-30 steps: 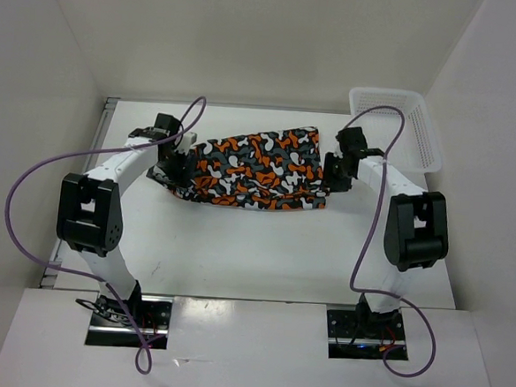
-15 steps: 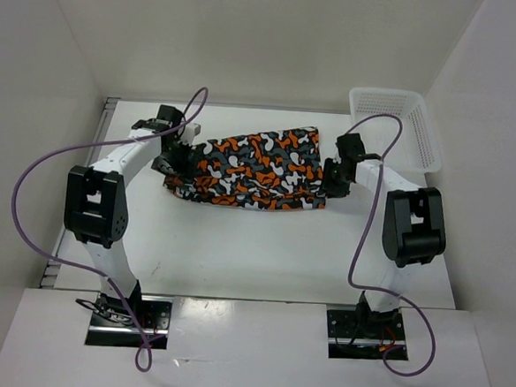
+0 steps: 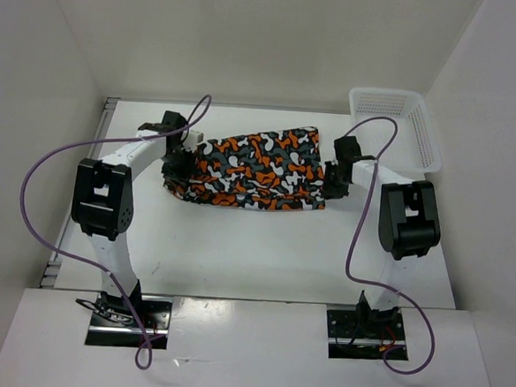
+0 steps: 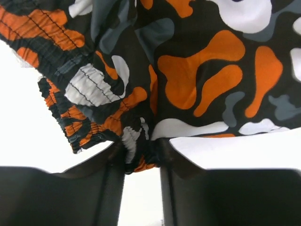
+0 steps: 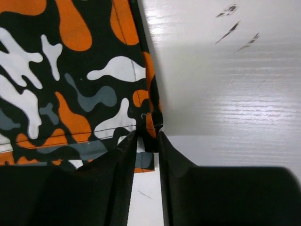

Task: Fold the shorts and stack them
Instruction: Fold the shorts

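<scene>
The shorts (image 3: 255, 168), camouflage-printed in orange, black, grey and white, lie folded across the far middle of the white table. My left gripper (image 3: 175, 163) is at their left end, where the gathered waistband (image 4: 89, 89) is. Its jaws are shut on a bunch of that elastic edge (image 4: 141, 157). At the right end my right gripper (image 3: 332, 176) is shut on the hemmed corner (image 5: 149, 129) of the shorts. Both grips sit low at the table surface.
A white plastic mesh basket (image 3: 396, 123) stands at the far right corner, just behind the right arm. White walls close in the table on the left, back and right. Purple cables (image 3: 38, 178) loop off both arms.
Both grippers moved inward onto the ends of the shorts and closed on the fabric. The left one had been wide open beside the waistband. The shorts stayed in place.
</scene>
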Controlling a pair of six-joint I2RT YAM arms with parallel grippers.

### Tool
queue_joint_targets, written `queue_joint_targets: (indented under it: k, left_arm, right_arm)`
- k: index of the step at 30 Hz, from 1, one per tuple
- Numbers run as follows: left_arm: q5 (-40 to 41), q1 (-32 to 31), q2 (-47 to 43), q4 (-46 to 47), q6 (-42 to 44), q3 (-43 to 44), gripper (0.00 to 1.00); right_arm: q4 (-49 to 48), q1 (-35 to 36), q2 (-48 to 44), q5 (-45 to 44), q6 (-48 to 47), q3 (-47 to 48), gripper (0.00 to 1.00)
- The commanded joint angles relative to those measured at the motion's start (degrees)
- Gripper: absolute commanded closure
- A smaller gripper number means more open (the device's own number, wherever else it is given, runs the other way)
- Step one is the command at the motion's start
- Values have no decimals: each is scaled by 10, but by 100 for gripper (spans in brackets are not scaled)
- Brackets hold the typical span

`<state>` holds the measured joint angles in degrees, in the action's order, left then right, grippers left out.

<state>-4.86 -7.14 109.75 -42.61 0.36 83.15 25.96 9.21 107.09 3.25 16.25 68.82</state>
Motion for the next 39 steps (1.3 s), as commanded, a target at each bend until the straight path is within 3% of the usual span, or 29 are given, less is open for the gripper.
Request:
queue_joint_targets:
  k: [1, 7, 14, 24, 32, 33, 37, 39]
  left_arm:
    - [-8, 1, 5, -5, -4, 19, 68]
    - [16, 1, -6, -5, -4, 19, 92]
    - [104, 14, -25, -5, -4, 60, 92]
    - [94, 14, -42, -112, -4, 141, 84]
    - [94, 14, -33, -75, -4, -23, 79]
    - [94, 14, -24, -69, -4, -23, 78]
    - [88, 33, -13, -50, -4, -38, 57]
    - [81, 33, -13, -50, -4, -33, 45]
  right_arm:
    - [-42, -2, 8, -48, -26, -11, 80]
    - [-52, -2, -4, -62, -84, -23, 98]
    - [-10, -2, -43, -6, -178, 40, 100]
    - [118, -13, -93, 146, -258, 121, 100]
    - [53, -2, -119, 157, -167, -65, 100]
    - [40, -2, -119, 142, -155, -72, 92]
    - [15, -2, -108, 120, -99, -77, 51]
    - [6, -2, -96, 142, -84, -62, 43]
